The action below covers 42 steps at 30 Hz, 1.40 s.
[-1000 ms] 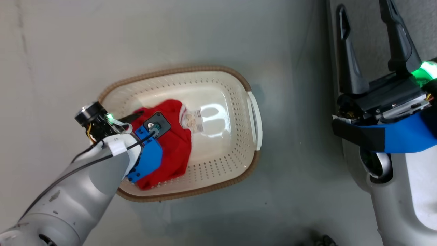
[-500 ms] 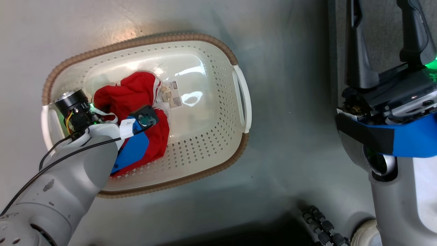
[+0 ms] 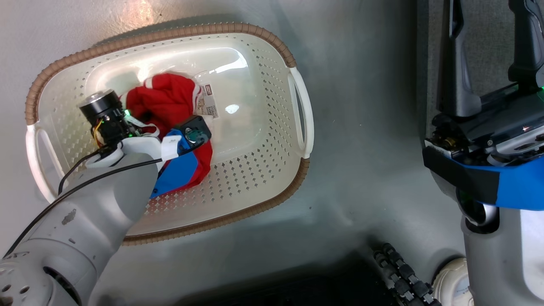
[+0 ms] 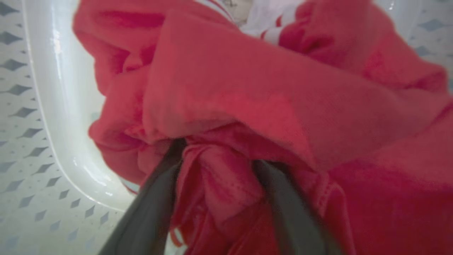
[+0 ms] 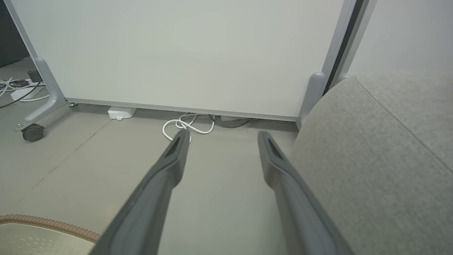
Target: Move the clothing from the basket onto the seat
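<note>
Clothing (image 3: 165,100) sits bunched inside the basket (image 3: 272,40), toward the left half, with its white-striped edge just beside the label sticker (image 3: 209,104) on the basket floor. Whether one garment or two make up the bundle cannot be told.

Left gripper (image 4: 219,156): reaches down into the basket from above. In the left wrist view its two dark fingers (image 4: 155,209) are closing on a gathered fold of the red fabric, with the rest of the bundle spreading beyond the fingertips. Whether the bundle is clear of the basket floor cannot be told.

Right gripper (image 5: 223,136): fingers spread, holding nothing, pointing over the bare floor (image 5: 219,198).

Governing relation: the seat (image 5: 382,159) lies to the robot's right of the basket, just beside the right gripper and well apart from the left gripper. The arm grasping the load is therefore the farther arm.

Judgement: the grasp step appears still under way. The next move calls for a lift above the brown rim, then a carry rightward across the floor gap. Trailing fabric could snag on the rim.
</note>
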### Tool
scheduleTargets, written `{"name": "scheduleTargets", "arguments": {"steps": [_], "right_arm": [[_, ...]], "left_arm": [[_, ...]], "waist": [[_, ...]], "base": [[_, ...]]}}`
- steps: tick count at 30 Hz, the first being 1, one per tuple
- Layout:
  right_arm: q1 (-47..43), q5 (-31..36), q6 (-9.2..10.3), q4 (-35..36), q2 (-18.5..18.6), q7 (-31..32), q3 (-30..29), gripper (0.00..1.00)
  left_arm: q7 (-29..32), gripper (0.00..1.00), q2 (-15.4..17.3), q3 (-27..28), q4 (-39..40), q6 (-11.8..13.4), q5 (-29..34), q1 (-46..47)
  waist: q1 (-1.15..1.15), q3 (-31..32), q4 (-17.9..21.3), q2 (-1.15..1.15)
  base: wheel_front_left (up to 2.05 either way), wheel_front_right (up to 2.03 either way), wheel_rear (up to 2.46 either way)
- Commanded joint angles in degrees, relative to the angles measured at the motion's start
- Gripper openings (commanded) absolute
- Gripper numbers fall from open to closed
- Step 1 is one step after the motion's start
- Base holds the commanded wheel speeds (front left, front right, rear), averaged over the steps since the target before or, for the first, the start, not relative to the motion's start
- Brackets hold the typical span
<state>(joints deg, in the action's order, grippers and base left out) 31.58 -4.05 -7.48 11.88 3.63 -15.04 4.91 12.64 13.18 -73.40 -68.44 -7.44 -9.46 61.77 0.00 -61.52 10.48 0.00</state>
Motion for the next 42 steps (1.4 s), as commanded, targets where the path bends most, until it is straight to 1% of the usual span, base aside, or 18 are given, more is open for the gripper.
{"name": "scheduleTargets", "arguments": {"steps": [1, 3, 8, 10, 14, 22, 29, 33, 34, 35, 37, 42], "right_arm": [[-0.16, 0.46, -0.03, 0.27, -0.31, -0.22, 0.05, 1.00], [-0.07, 0.51, -0.03, 0.30, -0.33, -0.22, -0.03, 1.00], [-0.18, 0.49, -0.03, -0.59, -0.36, -0.22, -0.58, 1.00], [-0.20, 0.44, -0.02, -0.63, -0.23, -0.22, -1.08, 1.00], [-0.78, 0.50, -0.03, -1.28, 0.30, -0.22, -1.67, 1.00], [-2.34, -0.23, -0.02, -3.80, 0.99, -0.22, -2.02, 1.00], [-6.22, -0.87, -0.02, -6.34, 1.62, -0.22, -2.53, 1.00], [-9.56, -1.16, -0.03, -7.80, 1.85, -0.22, -3.09, 1.00], [-9.56, -1.16, -0.03, -7.80, 1.85, -0.22, -3.09, 1.00], [-10.41, -1.32, -0.02, -8.12, 1.90, -0.21, -3.11, 1.00], [-12.07, -1.61, -0.03, -8.65, 1.97, -0.22, -3.44, 1.00], [-16.23, -1.95, -0.03, -9.96, 1.80, -0.22, -4.14, 1.00]], "left_arm": [[-0.70, 0.00, -0.59, -0.13, 0.29, -0.01, 0.48, 1.18], [-1.07, 0.00, -1.13, -0.12, 0.39, -0.01, 1.13, 1.00], [-4.04, 0.00, -2.88, -0.13, 0.60, -0.01, -0.32, 1.36], [-6.08, 0.00, -3.81, -0.13, 0.90, -0.01, -1.67, 1.27], [-11.53, 0.00, -3.87, -0.13, 1.30, 0.00, -4.59, -0.54], [-21.14, 0.00, -5.86, 0.25, 0.87, 0.00, -12.49, -2.27], [-26.53, 0.00, -6.63, 1.26, 1.02, -0.01, -18.08, -5.57], [-27.74, 0.00, -6.11, 2.66, 3.07, 0.00, -20.10, -7.36], [-27.74, 0.00, -6.11, 2.66, 3.07, 0.00, -20.10, -7.36], [-27.89, 0.00, -5.80, 3.30, 4.04, 0.00, -20.62, -7.89], [-27.90, 0.00, -4.91, 4.94, 7.56, 0.33, -20.53, -8.63], [-27.90, 0.00, -1.98, 11.07, 17.04, 2.00, -20.24, -12.22]], "waist": [[0.00, -0.13, 0.04, 0.00], [0.00, -0.05, -0.08, 0.00], [0.00, 1.30, -1.09, 0.00], [0.00, 2.52, -1.86, 0.00], [0.00, 5.67, -3.48, 0.00], [0.00, 15.60, -6.02, 0.00], [0.00, 26.49, -7.40, 0.00], [0.00, 32.85, -8.33, 0.00], [0.00, 32.85, -8.33, 0.00], [0.00, 34.22, -8.52, 0.00], [0.00, 36.98, -8.99, 0.00], [0.00, 43.14, -9.96, 0.00]], "base": [[0.00, 0.00, 0.00], [0.00, 0.00, 0.00], [0.00, 0.00, 0.00], [0.00, 0.00, 0.00], [0.00, 0.00, 0.00], [0.00, 0.00, 0.00], [0.00, 0.00, 0.00], [0.00, 0.00, 0.00], [0.00, 0.00, 0.00], [0.00, 0.00, 0.00], [0.00, 0.00, 0.00], [0.00, 0.00, 0.00]]}}
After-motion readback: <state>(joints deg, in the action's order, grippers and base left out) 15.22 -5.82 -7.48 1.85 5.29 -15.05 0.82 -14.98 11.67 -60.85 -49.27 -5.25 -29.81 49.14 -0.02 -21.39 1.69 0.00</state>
